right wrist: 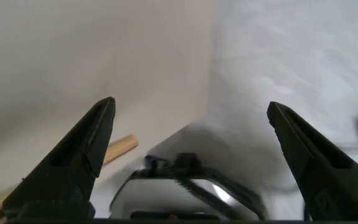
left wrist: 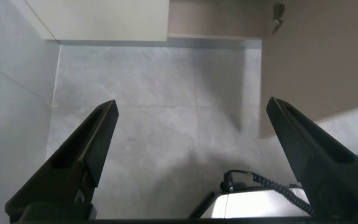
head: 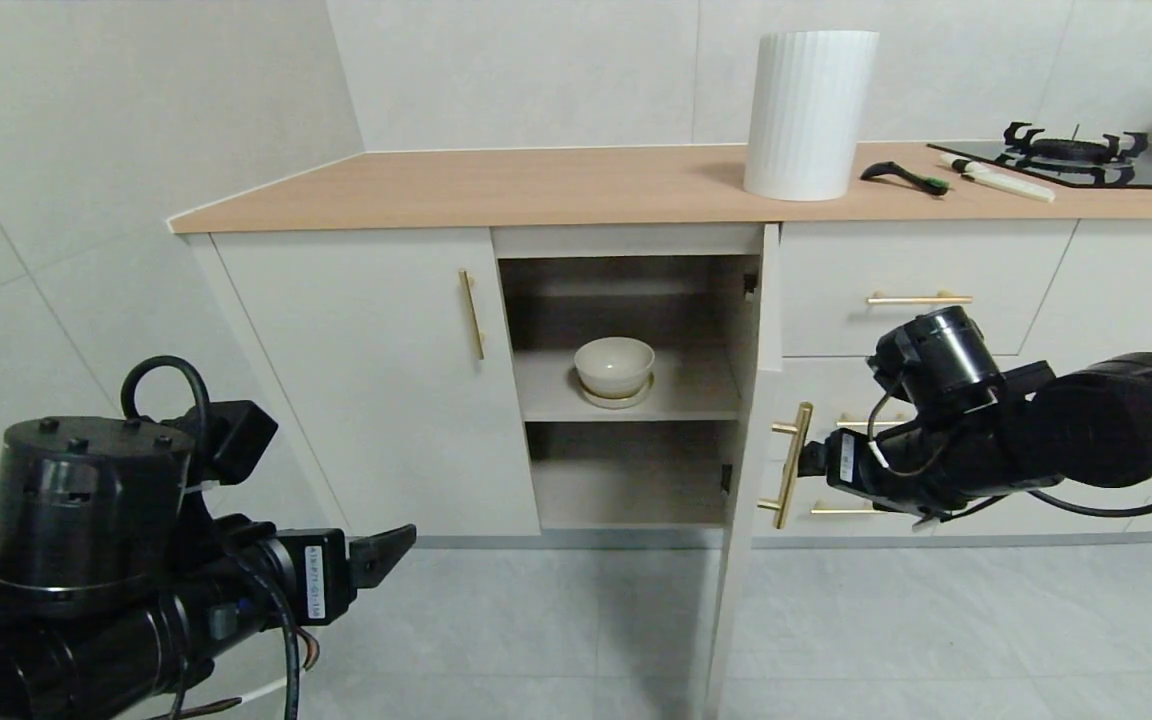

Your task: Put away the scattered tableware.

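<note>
Low at the near left, the left gripper (left wrist: 191, 104) hangs over the grey floor (head: 556, 620) with its fingers (left wrist: 82, 155) spread wide and nothing between them. It sits well clear of the cupboard opening, which I judge keeps it out of the door's swing.

Across from it, the right gripper (right wrist: 190, 106) is just beside the brass handle (head: 792, 465) of the open cupboard door (head: 741, 560). Its fingers are wide too, and the right wrist view shows the handle off to one side of them rather than between them, so it holds nothing. That position suits either drawing the door or pushing it to; which is meant I cannot tell.

The door stands swung out toward the camera, edge-on, and this leaves the inside open to reach. On the middle shelf (head: 696, 385) a pale bowl (head: 615, 366) sits upright on a small plate (head: 616, 400), stacked as stored tableware would be, near the front edge and toward the left side. The lower compartment holds nothing that I can see.

Up on the worktop (head: 536, 185) stand a tall ribbed white cylinder (head: 809, 112), a small dark tool with a green tip (head: 904, 176) and a pale stick-like utensil (head: 998, 180), beside the hob (head: 1076, 155). With bowl and plate already shelved, closing the door looks like the step in hand.
</note>
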Robot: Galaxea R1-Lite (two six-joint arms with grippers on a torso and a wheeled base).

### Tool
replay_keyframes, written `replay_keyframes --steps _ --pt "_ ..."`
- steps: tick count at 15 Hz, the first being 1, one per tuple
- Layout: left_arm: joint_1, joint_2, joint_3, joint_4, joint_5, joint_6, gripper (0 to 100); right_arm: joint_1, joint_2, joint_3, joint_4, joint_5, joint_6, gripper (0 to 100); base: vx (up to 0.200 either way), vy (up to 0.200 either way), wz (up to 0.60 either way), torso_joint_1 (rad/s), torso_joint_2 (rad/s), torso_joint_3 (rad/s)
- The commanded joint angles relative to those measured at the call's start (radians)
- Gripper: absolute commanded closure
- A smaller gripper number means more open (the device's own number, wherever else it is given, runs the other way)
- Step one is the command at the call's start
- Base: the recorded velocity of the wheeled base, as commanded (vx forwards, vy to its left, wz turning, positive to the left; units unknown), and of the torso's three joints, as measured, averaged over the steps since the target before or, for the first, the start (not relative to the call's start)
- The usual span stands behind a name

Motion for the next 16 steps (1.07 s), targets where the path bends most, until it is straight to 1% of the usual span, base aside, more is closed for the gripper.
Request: replay_keyframes --steps 1,2,4,6,10,13,16 --pt "0.000 0.002 -0.005 0.000 0.001 -0.001 0 0.032 0.090 -0.104 0.003 0.002 -0.017 0 0.000 0.000 0.00 0.000 0.00 0.000" --pt "0.000 0.000 -0.005 0.000 0.003 0.001 0 0.037 0.127 -0.148 0.005 0.002 -0.017 0 0.000 0.000 0.00 0.000 0.00 0.000" --pt "0.000 0.000 -0.005 0.000 0.003 0.001 0 0.040 0.158 -0.173 0.005 0.002 -0.017 0 0.000 0.000 0.00 0.000 0.00 0.000" --pt "0.000 0.002 -0.005 0.000 0.003 0.001 0 0.052 0.213 -0.233 0.003 0.002 -0.019 0 0.000 0.000 0.00 0.000 0.00 0.000" --pt "0.000 0.002 -0.005 0.000 0.004 0.001 0 0.063 0.242 -0.239 -0.008 -0.002 -0.014 0 0.000 0.000 0.00 0.000 0.00 0.000" --pt "0.000 0.000 -0.003 0.000 0.004 0.004 0 0.069 0.242 -0.237 -0.042 -0.005 -0.012 0 0.000 0.000 0.00 0.000 0.00 0.000" --pt "0.000 0.000 -0.003 0.000 0.004 0.004 0 0.075 0.245 -0.239 -0.052 -0.005 -0.009 0 0.200 0.000 0.00 0.001 0.00 0.001"
